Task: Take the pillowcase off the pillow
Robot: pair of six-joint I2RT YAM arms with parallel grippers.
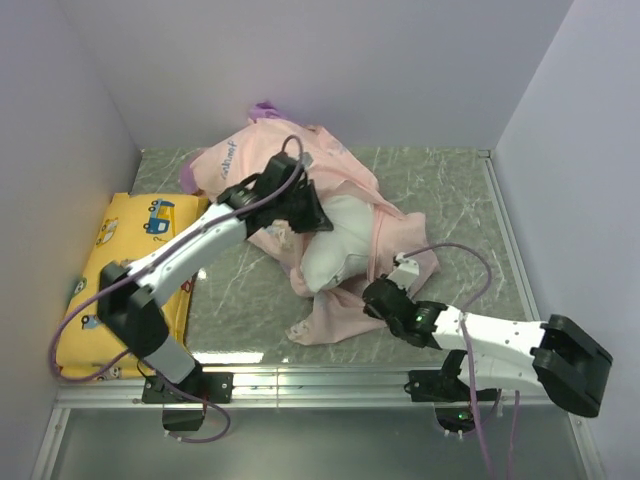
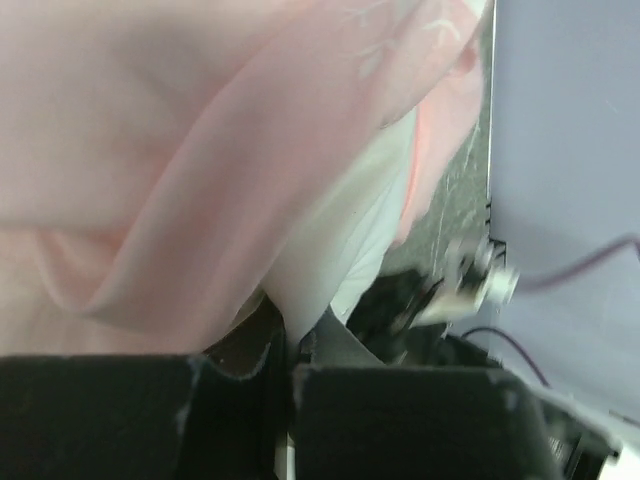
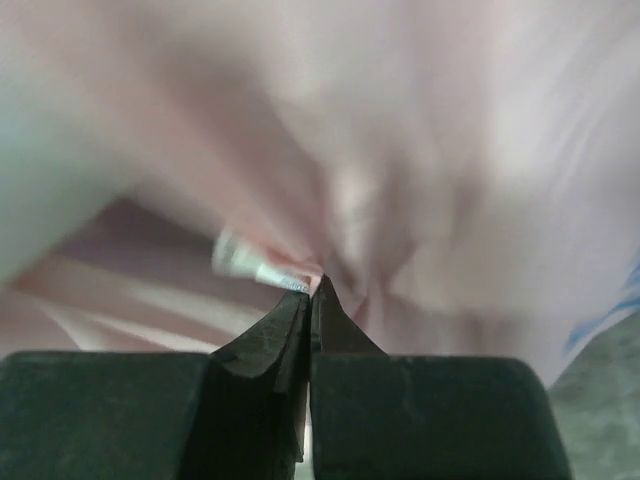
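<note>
One pillow (image 1: 335, 255), long axis near edge to back, lay half out of pillowcase (image 1: 250, 160). Left gripper (image 1: 310, 214) apparently pinched its far end; right gripper (image 1: 378, 297), clamped on pillowcase hem, sat nearer the near edge.

Robot lab test cell: plain pale walls (image 1: 350, 60) box in the desk's far, left & right edges. Marble-look desk top (image 1: 450, 200), alu rail (image 1: 320, 378) along near edge w/ arm bases (image 1: 185, 388) bolted on, purple cable (image 1: 68, 335) looping at near-left corner.
</note>
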